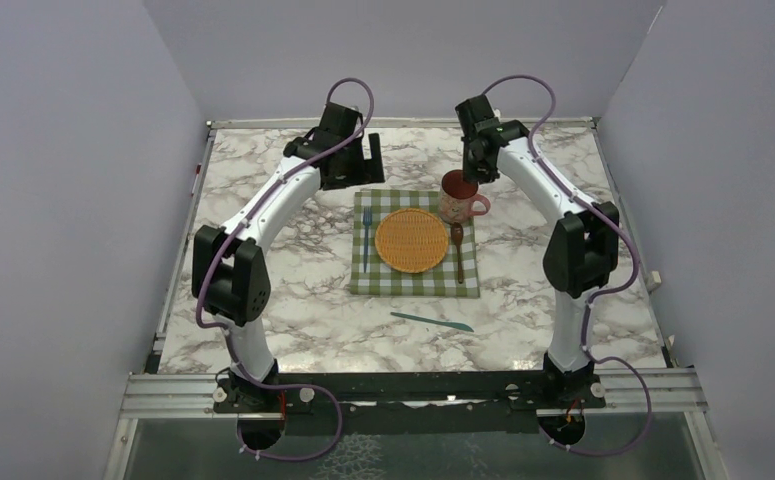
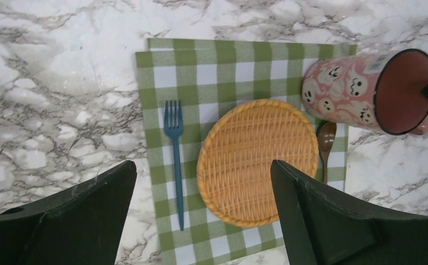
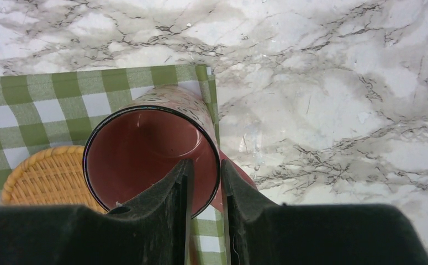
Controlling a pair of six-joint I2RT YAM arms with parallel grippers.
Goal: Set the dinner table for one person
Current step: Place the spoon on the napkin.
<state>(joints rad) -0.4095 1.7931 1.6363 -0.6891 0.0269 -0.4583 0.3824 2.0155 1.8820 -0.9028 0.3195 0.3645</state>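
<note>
We held our right hand part open astride the rim of the mug, one finger inside, to stand it at the far right corner of the cloth on the counter; our left hand hung wide apart.

L arm, R arm: white links, blk joints & wrists, purple cables looped alongside.
</note>
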